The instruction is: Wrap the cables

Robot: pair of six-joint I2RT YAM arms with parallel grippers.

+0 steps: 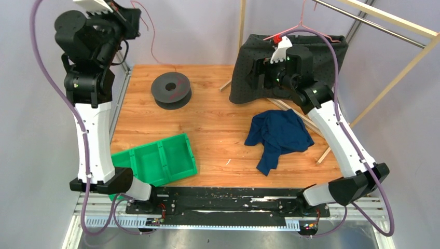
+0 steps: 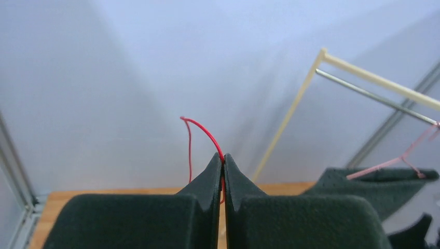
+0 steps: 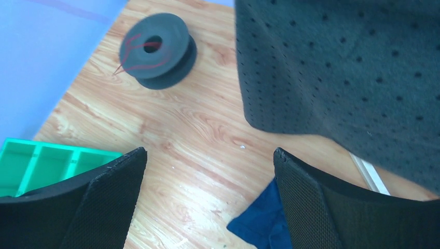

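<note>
A thin red cable (image 1: 152, 46) runs from my raised left gripper (image 1: 134, 18) down to a dark grey spool (image 1: 172, 90) at the back left of the wooden table. In the left wrist view the gripper (image 2: 223, 158) is shut on the red cable (image 2: 205, 132), which arcs out of the fingertips and hangs down. The right wrist view shows the spool (image 3: 155, 49) with a few red cable loops (image 3: 148, 66) lying on its top face. My right gripper (image 3: 210, 153) is open and empty, held above the table to the right of the spool, in front of black fabric.
A green divided bin (image 1: 161, 158) sits at the front left. A crumpled blue cloth (image 1: 277, 135) lies at the right. Black perforated fabric (image 1: 316, 49) hangs at the back right, under a wooden rack (image 1: 384, 23) with a pink hanger (image 1: 303, 21).
</note>
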